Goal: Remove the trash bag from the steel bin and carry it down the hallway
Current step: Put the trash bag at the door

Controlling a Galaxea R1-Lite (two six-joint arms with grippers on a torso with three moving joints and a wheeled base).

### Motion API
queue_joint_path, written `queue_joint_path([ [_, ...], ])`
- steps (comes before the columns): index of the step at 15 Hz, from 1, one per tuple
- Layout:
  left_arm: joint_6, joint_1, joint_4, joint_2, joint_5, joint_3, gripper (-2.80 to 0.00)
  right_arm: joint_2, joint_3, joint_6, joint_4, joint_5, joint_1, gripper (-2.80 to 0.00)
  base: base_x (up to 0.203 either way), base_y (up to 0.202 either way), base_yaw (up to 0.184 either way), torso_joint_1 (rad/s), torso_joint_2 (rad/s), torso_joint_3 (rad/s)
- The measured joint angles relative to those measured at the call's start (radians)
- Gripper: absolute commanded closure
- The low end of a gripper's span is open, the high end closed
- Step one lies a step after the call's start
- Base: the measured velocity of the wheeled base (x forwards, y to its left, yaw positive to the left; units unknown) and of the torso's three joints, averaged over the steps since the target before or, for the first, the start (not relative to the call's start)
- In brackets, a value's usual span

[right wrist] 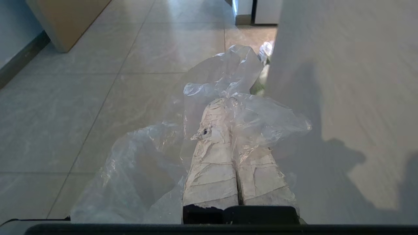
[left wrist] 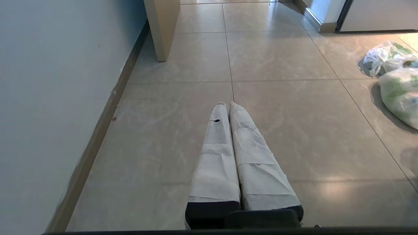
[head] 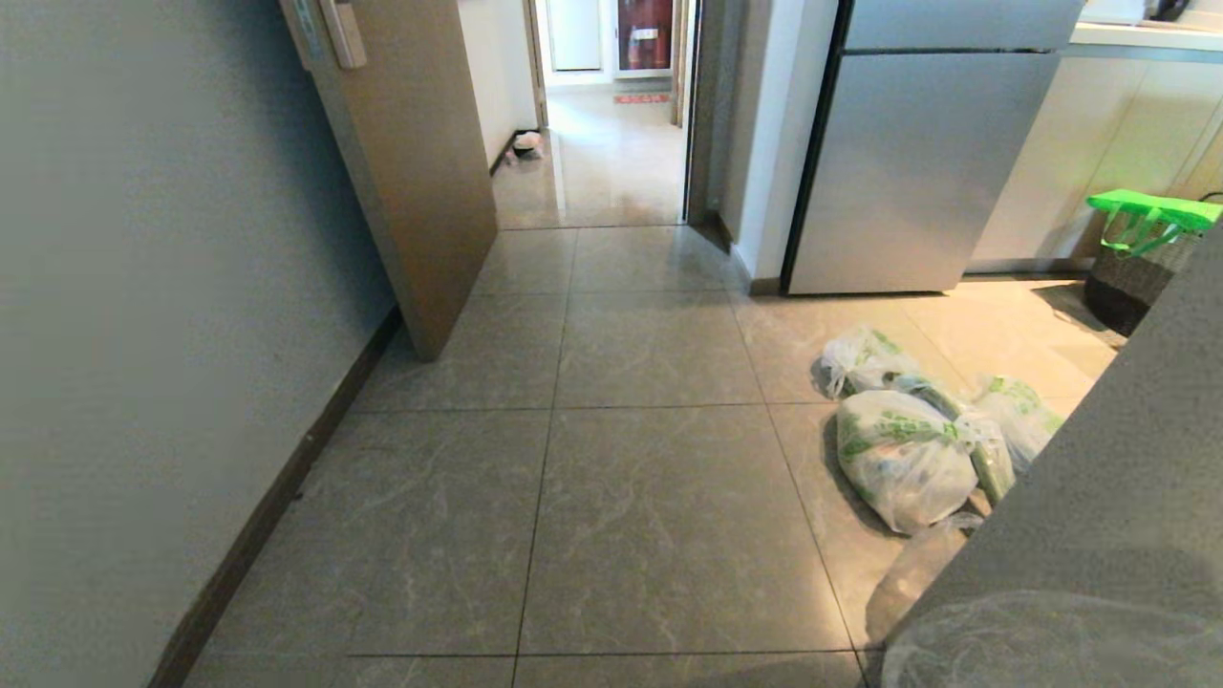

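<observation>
The right gripper is pinching the trash bag with its fingers fully closed on the film; the clear liner is draping over and around the wrapped fingers and hanging down toward the floor tiles. In the head view a crinkled clear patch of the bag is showing at the lower right, beside a grey wall panel. The steel bin is appearing in none of the views, so the bag is judged to be already out of it.

The left gripper is pointing forward over the floor, fingers closed together and holding nothing.

The step in hand is judged to be the carry. The hallway is lying ahead through the doorway, past the tan wooden door standing ajar on the left. Tied white grocery bags with green print are lying on the tiles to the right, in front of the steel refrigerator.

The next move is calling for a drive forward through the doorway, keeping left of the grocery bags and clear of the door edge, with the grip held firm so the thin film is not slipping out or dragging under the base.
</observation>
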State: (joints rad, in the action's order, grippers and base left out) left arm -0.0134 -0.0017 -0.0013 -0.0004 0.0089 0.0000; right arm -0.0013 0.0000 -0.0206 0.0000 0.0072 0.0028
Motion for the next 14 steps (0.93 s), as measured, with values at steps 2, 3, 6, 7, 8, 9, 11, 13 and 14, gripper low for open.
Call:
queue_joint_path([
  [2, -0.001, 0.000, 0.000, 0.000, 0.000, 0.000, 0.00, 0.000, 0.000, 0.000, 0.000, 0.000, 0.000, 0.00, 0.189, 0.000, 0.004, 0.002, 0.00, 0.002],
  [3, -0.001, 0.000, 0.000, 0.000, 0.000, 0.000, 0.00, 0.000, 0.000, 0.000, 0.000, 0.000, 0.000, 0.00, 0.189, 0.000, 0.003, 0.006, 0.00, 0.002],
  [6, -0.001, 0.000, 0.001, 0.000, 0.000, 0.000, 0.00, 0.000, 0.000, 0.000, 0.000, 0.000, 0.000, 0.00, 0.190, 0.000, 0.000, 0.002, 0.00, 0.004],
  [7, -0.001, 0.000, 0.000, 0.000, 0.000, 0.000, 0.00, 0.000, 0.000, 0.000, 0.000, 0.000, 0.000, 0.00, 0.190, 0.000, -0.002, 0.002, 0.00, 0.002],
  [8, -0.001, 0.000, 0.000, 0.000, 0.000, 0.000, 0.00, 0.000, 0.000, 0.000, 0.000, 0.000, 0.000, 0.00, 0.190, 0.000, 0.001, -0.001, 0.00, 0.003],
  [9, -0.001, 0.000, 0.000, 0.000, 0.000, 0.000, 0.00, 0.000, 0.000, 0.000, 0.000, 0.000, 0.000, 0.00, 0.190, 0.000, -0.001, -0.002, 0.00, 0.002],
  [11, -0.001, 0.000, 0.000, 0.000, 0.000, 0.000, 0.00, 0.000, 0.000, 0.000, 0.000, 0.000, 0.000, 0.00, 0.186, 0.000, 0.001, 0.003, 0.00, 0.002],
  [13, -0.001, 0.001, 0.000, 0.000, 0.000, 0.000, 0.00, 0.000, 0.000, 0.000, 0.000, 0.000, 0.000, 0.00, 0.191, 0.000, 0.000, 0.002, 0.00, 0.003],
  [14, -0.001, 0.000, 0.000, 0.000, 0.000, 0.000, 0.00, 0.000, 0.000, 0.000, 0.000, 0.000, 0.000, 0.00, 0.191, 0.000, 0.001, 0.002, 0.00, -0.001],
])
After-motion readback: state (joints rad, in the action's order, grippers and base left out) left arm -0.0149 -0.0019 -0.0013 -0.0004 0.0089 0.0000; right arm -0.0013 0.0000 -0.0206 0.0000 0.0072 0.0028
